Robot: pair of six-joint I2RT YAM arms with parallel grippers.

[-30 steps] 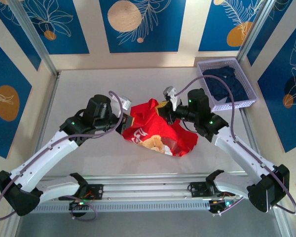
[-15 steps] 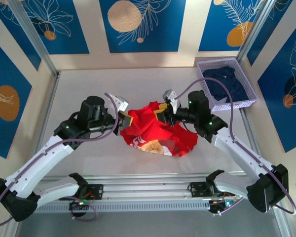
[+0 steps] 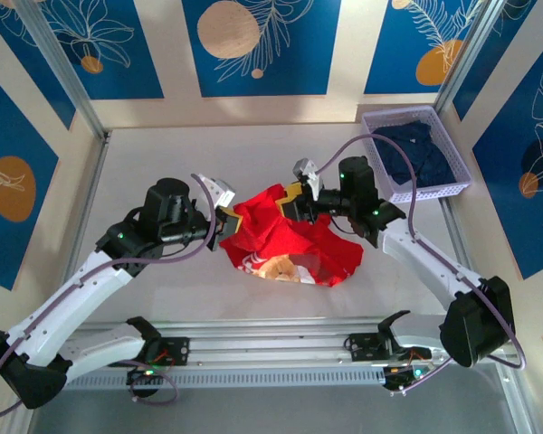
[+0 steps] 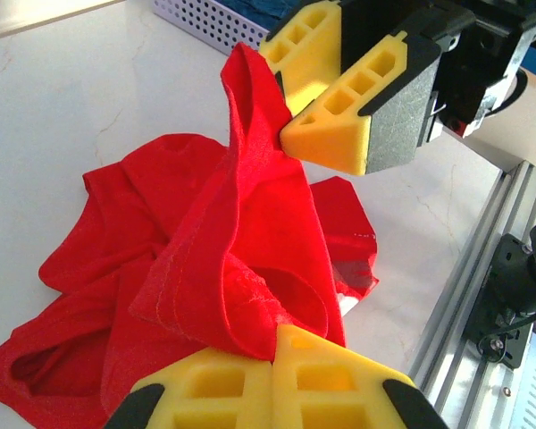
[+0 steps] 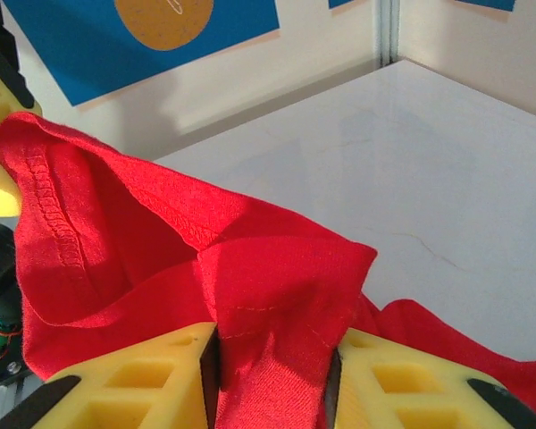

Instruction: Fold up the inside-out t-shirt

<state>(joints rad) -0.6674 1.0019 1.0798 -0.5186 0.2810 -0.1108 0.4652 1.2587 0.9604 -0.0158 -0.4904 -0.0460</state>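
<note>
The inside-out t-shirt (image 3: 294, 242) lies crumpled at mid-table, bright red, with a tan-and-white print showing at its near edge. My left gripper (image 3: 224, 215) is shut on a fold at the shirt's left side; the left wrist view shows the cloth (image 4: 205, 259) pinched between the closed yellow fingers of that gripper (image 4: 281, 335). My right gripper (image 3: 294, 194) stands at the shirt's far edge. Its jaws are parted, and a bunch of red cloth (image 5: 161, 241) still sits in the gap of the right gripper (image 5: 270, 344). In the left wrist view, a raised hem lies at the tips of the right gripper (image 4: 277, 89).
A white mesh basket (image 3: 434, 192) holding dark navy clothing (image 3: 421, 149) stands at the back right, close behind the right arm. An aluminium rail (image 3: 271, 348) runs along the near table edge. Bare table lies left of and behind the shirt.
The right gripper's jaws have parted around the cloth they pinched. The right gripper shifted slightly left, and the shirt shows no clear shift.
</note>
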